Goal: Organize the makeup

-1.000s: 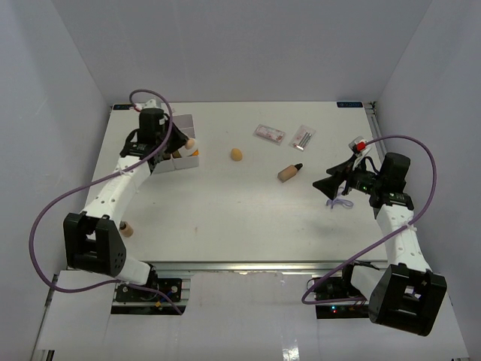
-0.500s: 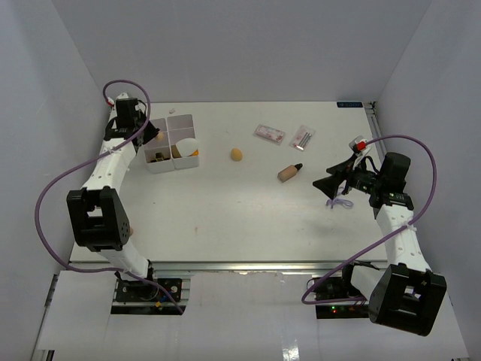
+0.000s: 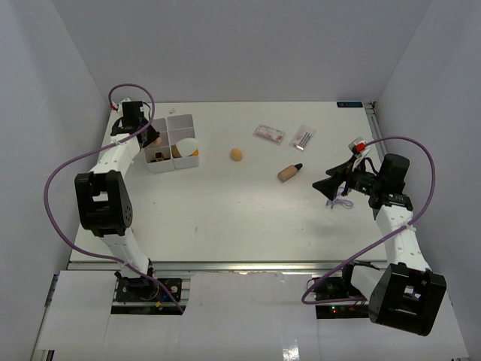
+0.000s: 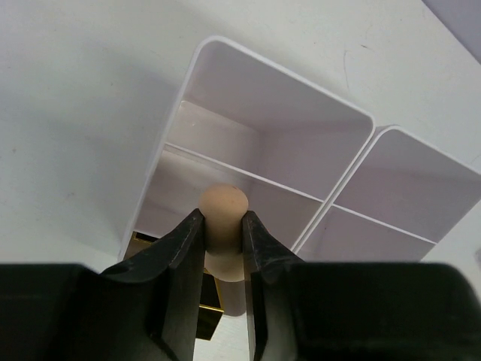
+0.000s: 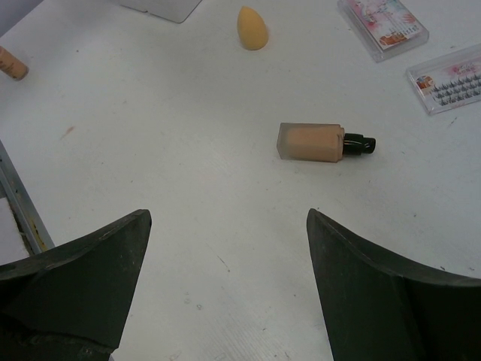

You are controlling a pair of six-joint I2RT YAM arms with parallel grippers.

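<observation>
Held sponge: beige, pinched between the two fingers of the left gripper, with both pads touching its sides. It hangs over the left half of the box, just above an inner divider; cannot tell which compartment lies under it. Beneath the fingers, in the box's near-left compartment, lies a black-and-gold lipstick. In the top view a wide white rounded object with something orange beside and under it sits in the right half of the box. Loose sponge: on the table, right of the box and apart from it. Bottle: on its side, further right of the box than the loose sponge, black cap pointing away from the box. Pink packet and lash packet: flat on the table, right of the box, behind the bottle, near each other but not touching. Right gripper: jaws spread wide, nothing between them, over bare table past the bottle, farthest from the box.
</observation>
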